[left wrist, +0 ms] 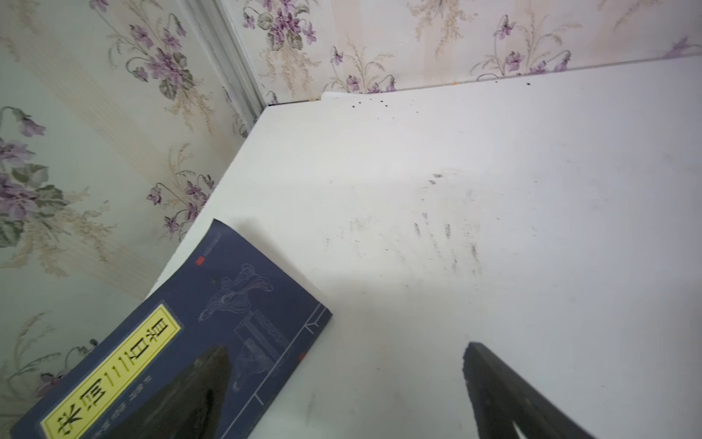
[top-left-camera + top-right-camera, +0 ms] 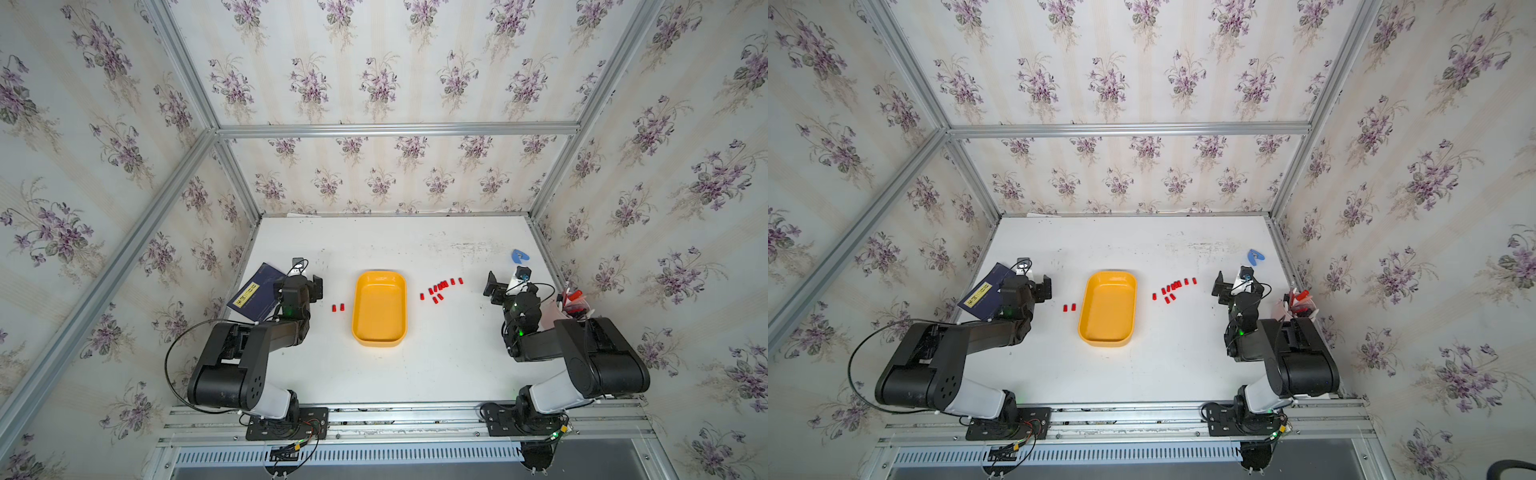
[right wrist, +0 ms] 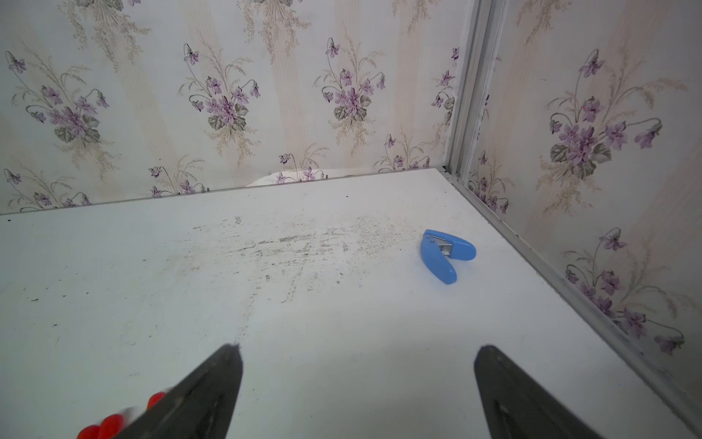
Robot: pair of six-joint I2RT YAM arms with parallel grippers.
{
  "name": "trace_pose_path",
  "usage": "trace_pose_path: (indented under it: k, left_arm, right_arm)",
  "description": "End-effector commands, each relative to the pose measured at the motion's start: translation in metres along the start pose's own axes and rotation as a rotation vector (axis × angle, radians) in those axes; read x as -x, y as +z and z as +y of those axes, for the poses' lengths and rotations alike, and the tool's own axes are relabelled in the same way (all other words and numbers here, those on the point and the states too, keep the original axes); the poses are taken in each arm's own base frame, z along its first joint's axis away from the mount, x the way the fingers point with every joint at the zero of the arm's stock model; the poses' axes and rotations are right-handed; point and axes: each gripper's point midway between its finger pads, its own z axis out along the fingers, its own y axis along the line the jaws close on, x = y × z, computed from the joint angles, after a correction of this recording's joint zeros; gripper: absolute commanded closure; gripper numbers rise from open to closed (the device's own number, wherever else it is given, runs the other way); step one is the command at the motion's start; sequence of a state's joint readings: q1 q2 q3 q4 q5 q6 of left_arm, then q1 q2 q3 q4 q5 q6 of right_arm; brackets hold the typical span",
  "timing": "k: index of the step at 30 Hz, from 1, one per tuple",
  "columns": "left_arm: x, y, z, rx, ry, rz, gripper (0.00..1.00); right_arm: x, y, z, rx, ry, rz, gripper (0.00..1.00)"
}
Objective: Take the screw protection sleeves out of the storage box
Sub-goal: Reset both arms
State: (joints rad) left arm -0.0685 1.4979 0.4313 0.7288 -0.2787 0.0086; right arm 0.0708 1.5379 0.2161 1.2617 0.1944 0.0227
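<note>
Evidently unfinished: the yellow tray (image 2: pixel 379 307) appears empty, though small in view. Red caps (image 2: pixel 440 287) lie on the tabletop (image 2: pixel 415 374), two left of it, a cluster right. The left claw (image 1: pixel 347 347) and right claw (image 3: pixel 357 347) stand apart, empty.

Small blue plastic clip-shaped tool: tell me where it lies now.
In both top views the small blue plastic clip-shaped tool lies on the white table toward its far right corner, just beyond the right gripper.
</note>
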Motion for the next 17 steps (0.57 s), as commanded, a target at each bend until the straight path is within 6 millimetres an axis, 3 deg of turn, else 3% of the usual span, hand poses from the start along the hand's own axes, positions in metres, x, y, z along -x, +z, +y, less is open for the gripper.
trace_pose_path:
  k: [1, 17]
  left_arm:
    - [0.0020, 0.0002, -0.0024, -0.022, -0.015, -0.001, 0.00]
    - [0.0020, 0.0003, -0.0021, -0.021, -0.016, -0.002, 0.00]
  right_arm:
    - [0.0056, 0.0001, 0.0002, 0.001, 0.011, -0.016, 0.00]
    - [0.0056, 0.0000, 0.0005, 0.002, 0.012, -0.019, 0.00]
